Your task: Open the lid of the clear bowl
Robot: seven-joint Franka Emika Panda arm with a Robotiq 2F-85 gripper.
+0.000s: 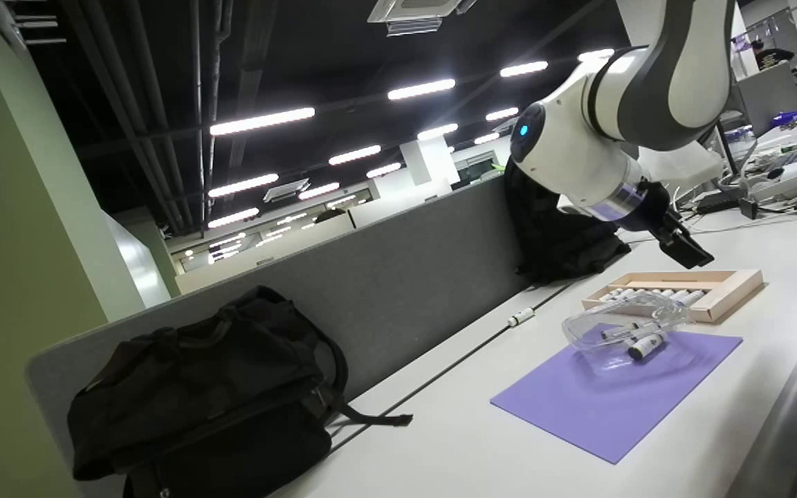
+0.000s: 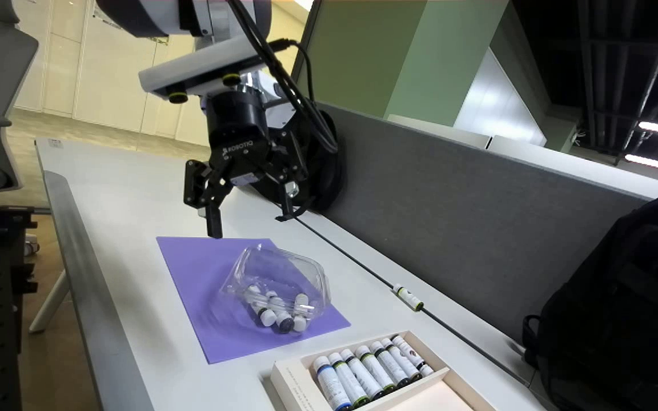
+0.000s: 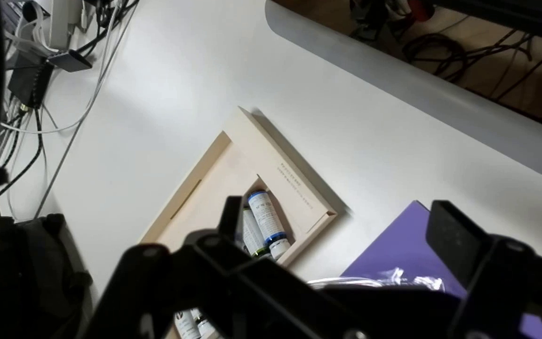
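While the tool (image 2: 250, 223) gapes, clear bowl (image 2: 317, 302) in from the surface's grey edge (image 2: 90, 285), mostly hidden in wrist view, lid (image 2: 279, 265) indistinct

A flat white table (image 1: 454, 429) spread below my black two-fingered gripper (image 2: 250, 224). In the wrist view, toward the left of my jaws, lay a shallow tan rectangular tray (image 3: 271, 167) holding white cylindrical bottles (image 2: 376, 368); toward the right, a flat purple sheet (image 2: 192, 285) bearing a small transparent plastic bowl (image 2: 277, 271) with more bottles (image 2: 281, 313) inside. Farther from my jaws, two black backpacks (image 1: 205, 394) sat beside a grey upright partition (image 2: 449, 182).
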